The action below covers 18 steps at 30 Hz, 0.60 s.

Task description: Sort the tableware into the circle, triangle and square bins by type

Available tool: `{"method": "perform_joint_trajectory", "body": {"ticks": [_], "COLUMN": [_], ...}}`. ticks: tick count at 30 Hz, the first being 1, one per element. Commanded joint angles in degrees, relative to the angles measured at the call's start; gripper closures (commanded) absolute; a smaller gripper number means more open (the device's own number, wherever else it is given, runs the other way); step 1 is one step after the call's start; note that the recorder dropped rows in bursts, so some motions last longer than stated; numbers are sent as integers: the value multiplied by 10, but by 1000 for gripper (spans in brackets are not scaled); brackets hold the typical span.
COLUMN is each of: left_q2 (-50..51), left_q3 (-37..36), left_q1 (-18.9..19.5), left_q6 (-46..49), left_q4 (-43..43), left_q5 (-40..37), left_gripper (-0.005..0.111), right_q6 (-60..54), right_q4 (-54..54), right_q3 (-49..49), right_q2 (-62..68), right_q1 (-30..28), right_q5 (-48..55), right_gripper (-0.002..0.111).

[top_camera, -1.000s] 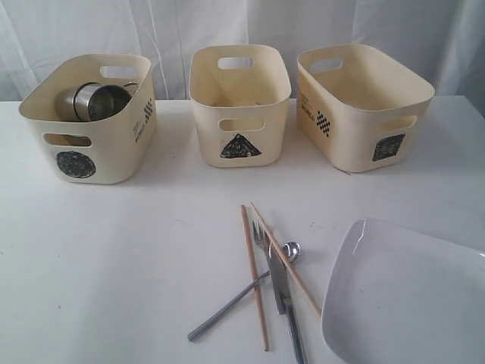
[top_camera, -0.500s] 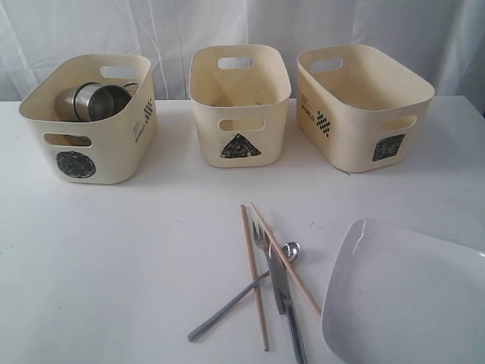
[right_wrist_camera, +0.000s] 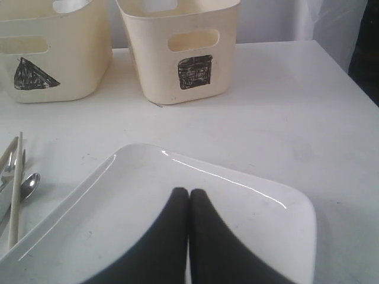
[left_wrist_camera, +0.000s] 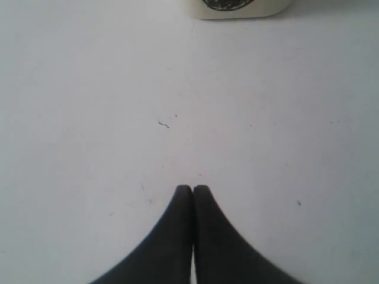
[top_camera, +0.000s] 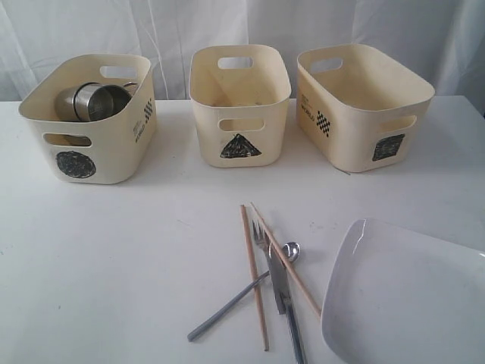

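Right wrist view showed the right gripper (right_wrist_camera: 189, 190) closed and empty, aimed at the large white square plate (right_wrist_camera: 118, 201) at the near right; it should open and pinch the raised rim, while the left gripper (left_wrist_camera: 192, 187) hung closed too.

Circle bin (top_camera: 87, 121) at 10 o'clock, triangle bin (top_camera: 240, 106) at 12 and square bin (top_camera: 364, 106) at 2 look like smooth cream plastic with a dull satin finish. The mugs (top_camera: 95, 101) are brushed steel. Near 6 o'clock, the chopsticks (top_camera: 254, 280) are pale bare wood. Fork (top_camera: 260, 231), knife (top_camera: 279, 284) and spoon (top_camera: 292, 251) are metal, the spoon's bowl shiny and its handle matt grey. The square plate (top_camera: 402, 296) is glossy white. The tabletop (top_camera: 114, 258) is matt white and the curtain (top_camera: 76, 30) is cloth. The left end effector (left_wrist_camera: 192, 189) and right end effector (right_wrist_camera: 188, 191) are matt black.
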<state>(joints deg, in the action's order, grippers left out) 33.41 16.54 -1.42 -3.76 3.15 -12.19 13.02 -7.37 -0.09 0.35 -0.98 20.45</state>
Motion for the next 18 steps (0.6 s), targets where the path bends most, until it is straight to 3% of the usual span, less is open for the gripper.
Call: {"method": "perform_joint_trajectory", "body": {"ticks": [1,5,13,18], "left_q2": [6,-33,-174,-265], "left_q3": [-1,-1,-66,-137], "left_q1": [1,15,125,140], "left_q6": [-35,-35,-39,-86], "left_q4": [-7,28,34,31], "left_q5": [26,17,-18,-31], "left_gripper": [107,107,107,107], "right_q6": [3,3,3,3], "right_q4": [0,0,0,0], "right_q3": [1,1,1,1], "right_q2": [-4,-4,-4,-4], "right_q1": [-3,-3,-3,-3], "right_q5": [-4,-4,-4,-4], "right_gripper": [108,108,108,108]}}
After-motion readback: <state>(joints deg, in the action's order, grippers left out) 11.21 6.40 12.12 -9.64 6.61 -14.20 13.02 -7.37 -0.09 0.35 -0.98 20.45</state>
